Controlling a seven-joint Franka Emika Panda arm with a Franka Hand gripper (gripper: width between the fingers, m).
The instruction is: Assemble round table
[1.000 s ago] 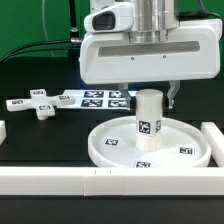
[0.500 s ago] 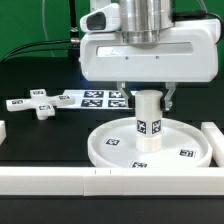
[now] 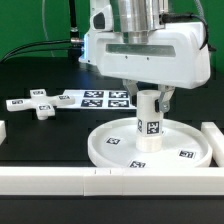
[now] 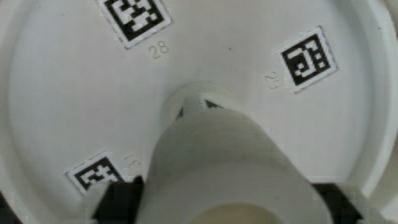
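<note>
The large round rimmed disc (image 3: 108, 142) lies flat on the black table, tags facing up. The short cylinder post (image 3: 148, 125) stands upright at its centre. My gripper (image 3: 149, 98) comes down from above, its two fingers on either side of the post's top, shut on it. In the wrist view the post (image 4: 214, 150) fills the space between the black finger pads (image 4: 121, 196), with the disc (image 4: 214, 50) beneath it. The cross-shaped four-arm piece (image 3: 38, 105) lies loose on the table at the exterior view's left.
The marker board (image 3: 95, 98) lies flat behind the disc. A long white border bar (image 3: 60, 181) runs along the near edge. A white block (image 3: 214, 138) stands at the exterior view's right, close to the disc's rim.
The gripper's hand has turned about its vertical axis while staying over the post. The post's tag has shifted slightly to the exterior view's left. The disc has turned slightly in place.
</note>
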